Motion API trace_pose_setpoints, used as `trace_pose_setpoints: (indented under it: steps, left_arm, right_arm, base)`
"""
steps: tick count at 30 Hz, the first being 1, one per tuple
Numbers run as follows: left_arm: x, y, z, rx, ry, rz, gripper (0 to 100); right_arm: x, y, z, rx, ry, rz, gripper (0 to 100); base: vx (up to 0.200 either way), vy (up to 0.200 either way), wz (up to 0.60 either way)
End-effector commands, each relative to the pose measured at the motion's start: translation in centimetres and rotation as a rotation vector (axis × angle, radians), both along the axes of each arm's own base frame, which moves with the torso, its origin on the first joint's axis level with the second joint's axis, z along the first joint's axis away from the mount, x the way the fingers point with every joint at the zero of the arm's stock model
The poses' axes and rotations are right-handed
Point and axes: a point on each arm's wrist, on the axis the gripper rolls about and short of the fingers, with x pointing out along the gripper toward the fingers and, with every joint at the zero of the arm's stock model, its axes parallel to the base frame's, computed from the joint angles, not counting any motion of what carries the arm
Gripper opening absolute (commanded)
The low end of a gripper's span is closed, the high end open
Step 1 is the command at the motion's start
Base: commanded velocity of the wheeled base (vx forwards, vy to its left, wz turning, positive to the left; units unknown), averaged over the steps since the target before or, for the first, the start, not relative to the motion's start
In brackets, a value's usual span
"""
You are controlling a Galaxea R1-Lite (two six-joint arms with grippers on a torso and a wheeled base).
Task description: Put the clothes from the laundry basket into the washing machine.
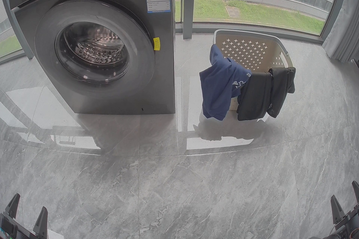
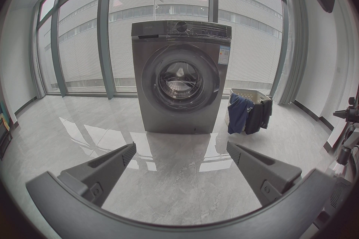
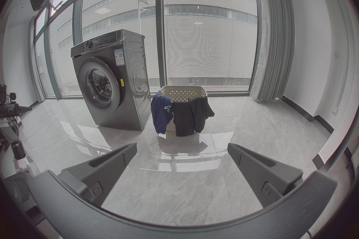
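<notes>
- Washing machine [image 2: 181,77]: dark grey front-loader with a round glass-fronted door, a dial and control strip along the top, and a label at an upper front corner. It stands on the floor [image 2: 179,180], grey marbled tile, before tall windows [image 2: 80,38].
- Laundry basket [image 2: 249,93]: pale, on the floor just beside the machine.
- Blue garment [image 2: 238,113]: draped over the basket's near rim.
- Black garment [image 2: 260,115]: draped touching the blue one.
- Curtain [image 2: 295,45]: grey, in the corner behind the basket.
- Left gripper [image 2: 180,146]: foreground, fingers spread wide, holding nothing.
</notes>
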Motion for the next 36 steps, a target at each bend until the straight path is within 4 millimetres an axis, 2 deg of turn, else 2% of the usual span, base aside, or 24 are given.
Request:
trace_pose_setpoints:
  steps: [1,8,36]
  left_arm:
    - [0.05,0.00,-0.42,-0.001,0.008,0.001,100]
    - [0.05,0.00,-0.42,0.001,0.008,0.001,100]
    - [0.05,0.00,-0.42,0.001,0.008,0.001,100]
  right_arm:
    - [0.03,0.00,-0.52,-0.001,0.004,0.001,100]
    - [0.03,0.00,-0.52,-0.001,0.004,0.001,100]
    - [0.04,0.00,-0.51,-0.002,0.006,0.001,100]
  base:
    - [0.200,0.000,0.00]
    - [0.029,0.000,0.00]
    - [0.000,-0.200,0.00]
